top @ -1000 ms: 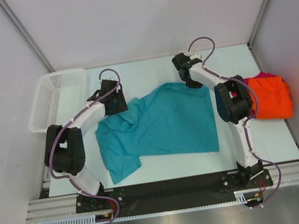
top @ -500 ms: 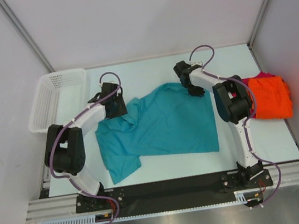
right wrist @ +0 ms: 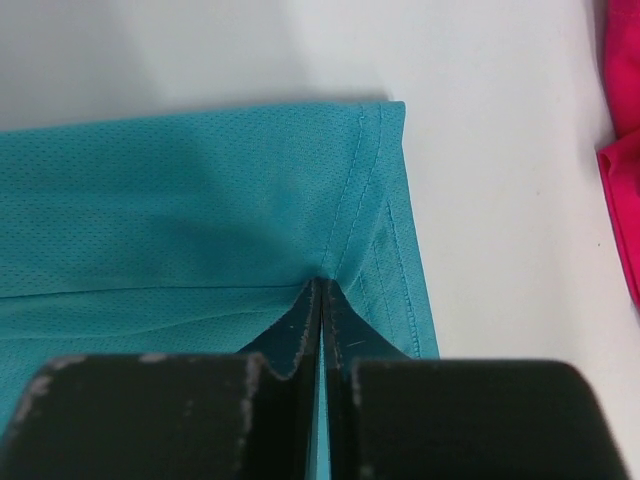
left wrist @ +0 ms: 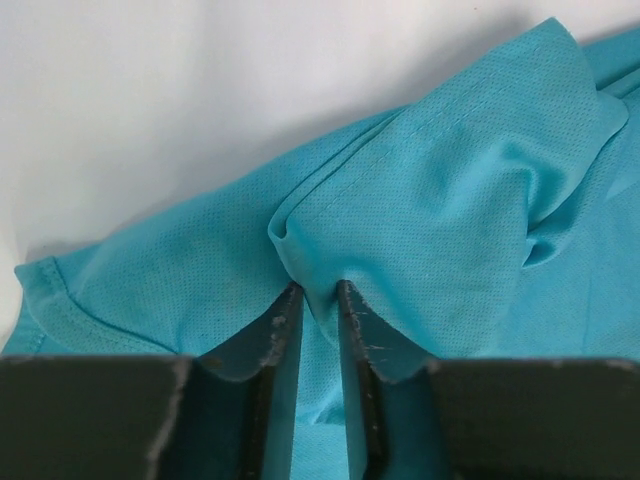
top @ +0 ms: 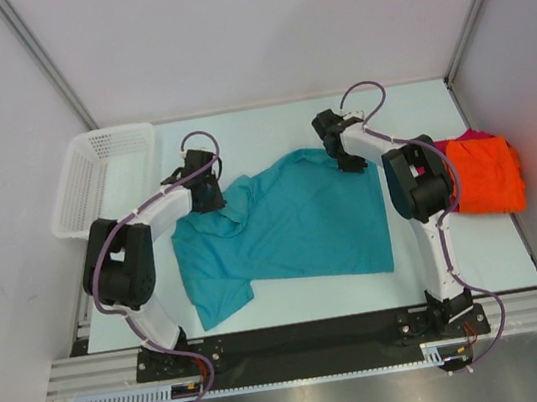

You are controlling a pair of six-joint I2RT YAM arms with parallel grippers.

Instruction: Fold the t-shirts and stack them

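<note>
Left gripper (left wrist: 318,290), right gripper (right wrist: 320,283) pinch teal t-shirt (left wrist: 450,200).

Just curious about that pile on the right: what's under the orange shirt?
A magenta-red shirt peeks out from under the orange shirt at its far edge. The rest is covered, so its folds, or anything else beneath, cannot be seen.

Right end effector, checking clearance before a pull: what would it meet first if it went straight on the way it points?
The teal t-shirt: the right end effector is pinching its hem corner. Beyond that hem, seemingly only bare table.
</note>
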